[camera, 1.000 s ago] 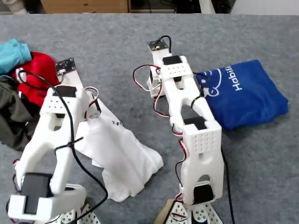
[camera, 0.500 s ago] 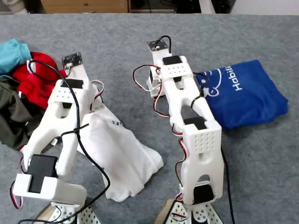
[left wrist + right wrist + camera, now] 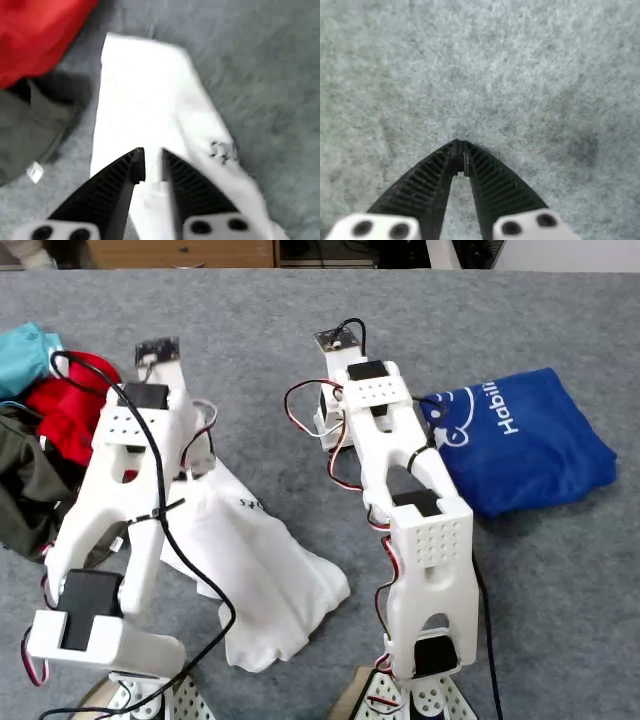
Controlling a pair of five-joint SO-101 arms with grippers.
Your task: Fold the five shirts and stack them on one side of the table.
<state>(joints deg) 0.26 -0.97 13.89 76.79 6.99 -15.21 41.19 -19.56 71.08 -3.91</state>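
Left end effector (image 3: 151, 167) jaws slightly apart over crumpled white shirt (image 3: 145, 100), near table (image 3: 250, 330) centre; cloth contact unclear. Right end effector (image 3: 462, 167) jaws together above bare table. Folded blue shirt (image 3: 520, 440) lies right. Red shirt (image 3: 70, 415), olive shirt (image 3: 25, 490), teal shirt (image 3: 25, 355) heaped left.

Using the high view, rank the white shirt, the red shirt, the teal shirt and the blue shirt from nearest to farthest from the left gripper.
1. white shirt, directly beneath the left gripper.
2. red shirt, in the pile beside that arm.
3. teal shirt, at the pile's far corner.
4. blue shirt, folded, far over on the other side.
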